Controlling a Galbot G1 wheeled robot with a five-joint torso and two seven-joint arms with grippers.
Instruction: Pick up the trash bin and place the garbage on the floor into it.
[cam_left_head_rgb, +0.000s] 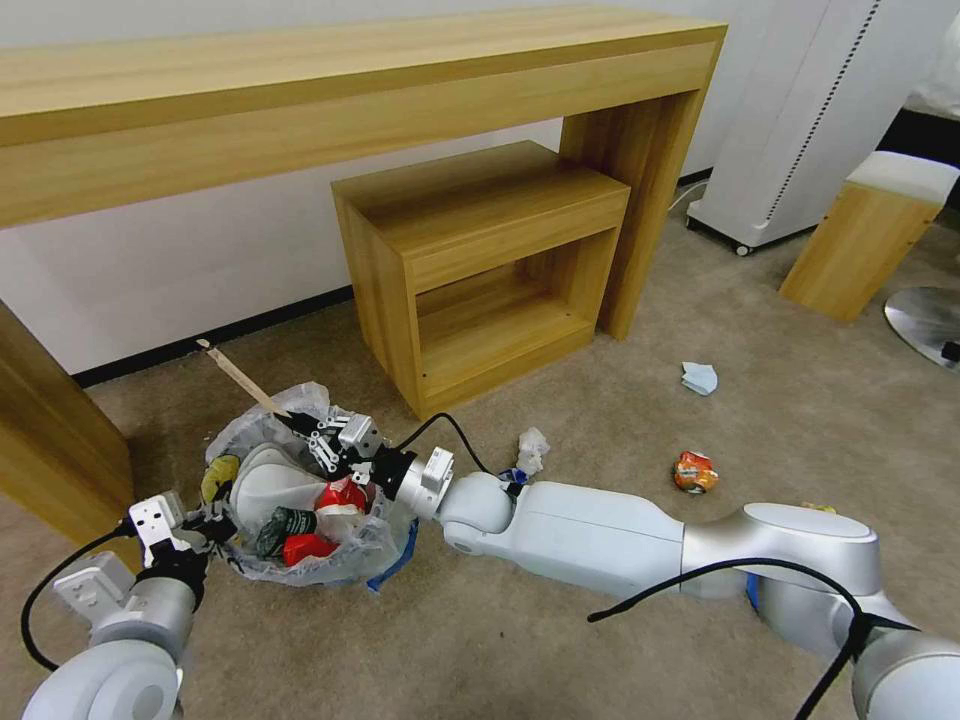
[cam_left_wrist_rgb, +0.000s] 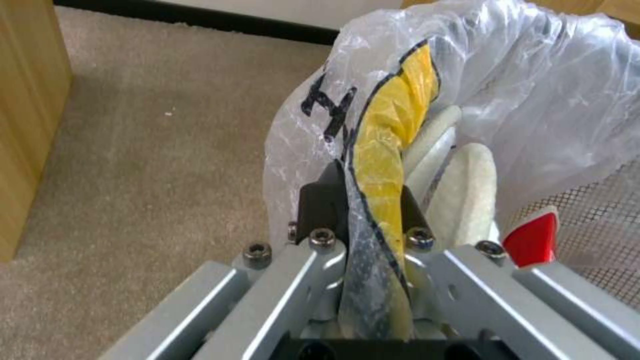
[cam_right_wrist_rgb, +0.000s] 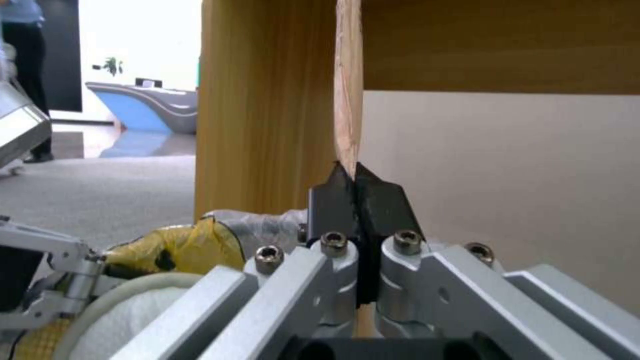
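Crinkly whitish plastic lines the trash bin (cam_left_head_rgb: 300, 500), which sits at the lower left of the head view on the floor (cam_left_head_rgb: 560, 650), already stuffed with a white slipper (cam_left_head_rgb: 268, 484), red wrappers (cam_left_head_rgb: 310, 547) and a yellow wrapper (cam_left_head_rgb: 218, 477). At its left rim the left claw (cam_left_head_rgb: 213, 528) is clamped shut on bag and yellow wrapper together, apparently to steady the bin. Over its centre the right claw (cam_left_head_rgb: 308, 430) pinches a wooden stick (cam_left_head_rgb: 238, 378) tight, probably about to drop it in. Black marks on the liner are unreadable. Crumpled paper (cam_left_head_rgb: 699, 377) and a crushed can (cam_left_head_rgb: 694, 472) lie on the carpet at centre right
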